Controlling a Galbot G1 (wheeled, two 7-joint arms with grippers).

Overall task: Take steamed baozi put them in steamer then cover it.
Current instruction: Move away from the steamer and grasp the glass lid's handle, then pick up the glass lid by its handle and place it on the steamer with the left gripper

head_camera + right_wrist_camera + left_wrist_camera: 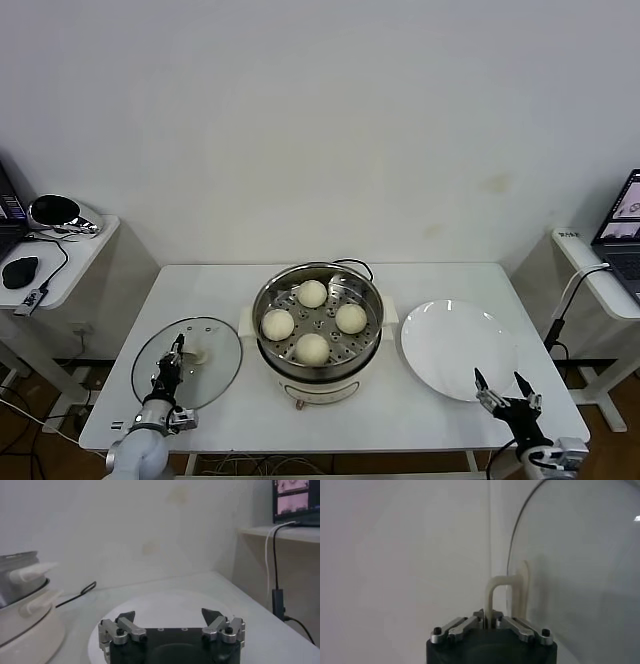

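**Gripping the Lid Handle**

Lying flat on the white table [420, 410] left of the steamer [318, 325], the clear glass cover [187, 363] has its cream handle [495, 597] pinched in my left gripper [492, 621]. Four pale baozi [312, 293] sit inside. My right gripper [507, 390] hangs wide by the plate [455, 345].

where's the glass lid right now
In the head view the glass lid lies on the table's left side beside the steamer, the left pincer shut on its handle.
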